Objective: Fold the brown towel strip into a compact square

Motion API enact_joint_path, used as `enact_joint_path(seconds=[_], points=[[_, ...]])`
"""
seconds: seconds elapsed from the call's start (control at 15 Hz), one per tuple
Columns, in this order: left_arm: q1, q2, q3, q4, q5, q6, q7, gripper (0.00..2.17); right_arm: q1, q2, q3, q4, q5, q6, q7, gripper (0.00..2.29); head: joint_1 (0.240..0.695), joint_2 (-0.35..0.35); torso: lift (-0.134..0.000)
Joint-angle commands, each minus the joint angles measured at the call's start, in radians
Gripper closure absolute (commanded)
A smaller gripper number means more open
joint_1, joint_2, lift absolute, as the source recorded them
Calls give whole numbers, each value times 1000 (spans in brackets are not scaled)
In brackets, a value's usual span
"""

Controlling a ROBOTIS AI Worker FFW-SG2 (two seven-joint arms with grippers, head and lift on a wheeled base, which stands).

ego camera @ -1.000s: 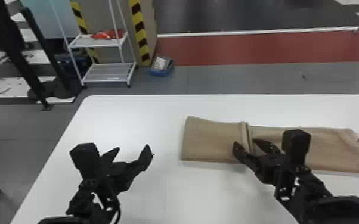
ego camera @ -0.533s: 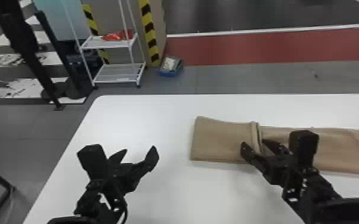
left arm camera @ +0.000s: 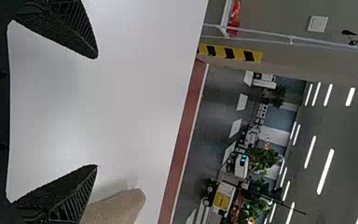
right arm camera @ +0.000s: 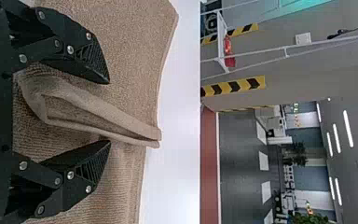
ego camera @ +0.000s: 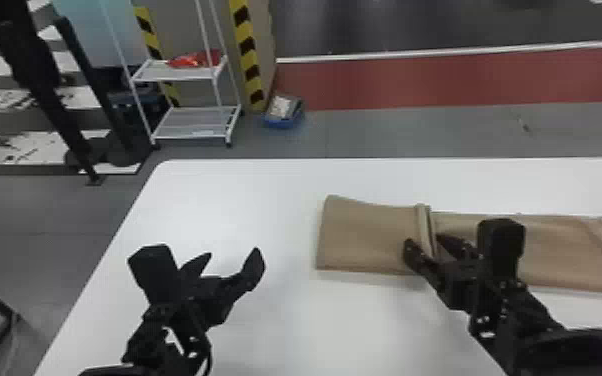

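Head view clock, 12 = far side, middle of view = center. Black stand [ego camera: 40,80] on floor, 10 o'clock, past table's left edge. Left edge of white table [ego camera: 275,200] slants from near side up to a rounded far corner, just past 9. Left gripper [ego camera: 234,254] toward 8 o'clock, inboard of that edge, fingers spread wide with nothing between them. White rack [ego camera: 180,72] on floor between 10 and 11, red item [ego camera: 195,59] on upper shelf; blue bin [ego camera: 283,112] on floor near 12, both beyond far edge. Stretch of tabletop from left gripper to near end of brown towel strip [ego camera: 360,235] gives sideways room; that end lies between 2 and 3 o'clock from the gripper. Towel lies flat on table, 3 to 5 o'clock, long way left-right, running to right border of view. Band of tabletop between its long far side and table's far edge; more tabletop on its 6 o'clock side. Left part looks doubled over, ending at raised fold [ego camera: 425,225], which runs roughly 12 to 6. Right gripper [ego camera: 425,242] near 4 o'clock, fingers apart, one each side of the fold, not clamped; whether either finger touches it, can't tell.
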Motion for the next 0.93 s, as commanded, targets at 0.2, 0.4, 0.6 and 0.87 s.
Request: enact_joint_path(seconds=[0.2,0.4,0.6,0.87], points=[[0,0,-2,-1,-4,-2,0,33,13,-4,-17,-16,-19,2,4,677,695,146,-116],[0,0,-2,-4,-4,-2,0,33,20,-5,-13,-36,-29,-4,9,741,695,143,-116],[14,1,-2,-16,-5,-2,0,33,20,-7,-20,-39,-41,17,16,934,695,146,-116],[20,1,0,-19,-5,-2,0,33,20,-8,-22,-41,-49,14,16,930,695,146,-116]])
